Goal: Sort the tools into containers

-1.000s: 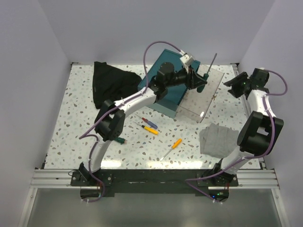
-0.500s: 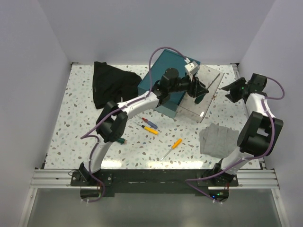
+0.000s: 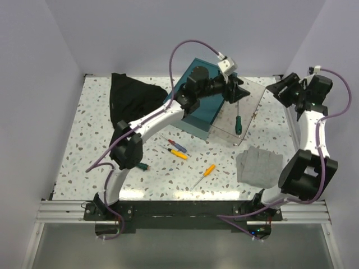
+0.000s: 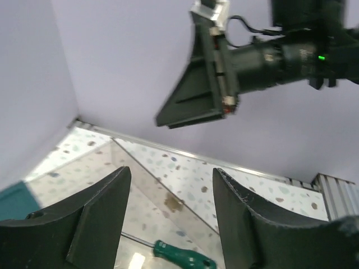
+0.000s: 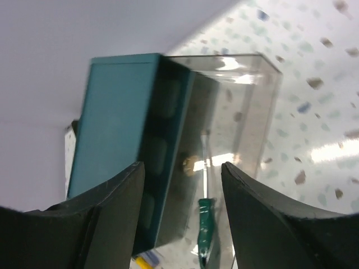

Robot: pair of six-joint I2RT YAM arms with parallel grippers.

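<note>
- Pale lilac walls close in a white speckled surface (image 3: 84,145) on three sides, with a metal rail (image 3: 56,210) along the near edge where two robot arms are bolted.
- Three containers sit toward the back: a floppy black fabric bag (image 3: 132,101) on the left, a dark-teal rectangular hard case (image 3: 202,112) in the middle, and a clear plastic rectangular box (image 3: 247,117) set against the case's right side.
- One folded grey cloth (image 3: 258,165) lies near the right arm's base.
- Four screwdrivers are in view.
  - One green-handled screwdriver (image 3: 238,124) lies inside the clear box.
  - One blue-and-red-handled screwdriver (image 3: 175,144) and one yellow-handled screwdriver (image 3: 177,153) lie close together on the open surface in front of the case.
  - One orange-handled screwdriver (image 3: 205,172) lies nearer the rail.
- A small green object (image 3: 143,166) peeks out beside the left arm; what it is cannot be told.
- The left gripper (image 3: 238,92) hangs above the clear box with its fingers spread wide, holding nothing, and the green screwdriver lies below it.
- The right gripper (image 3: 279,91) hangs off the box's right end, also spread and holding nothing.
</note>
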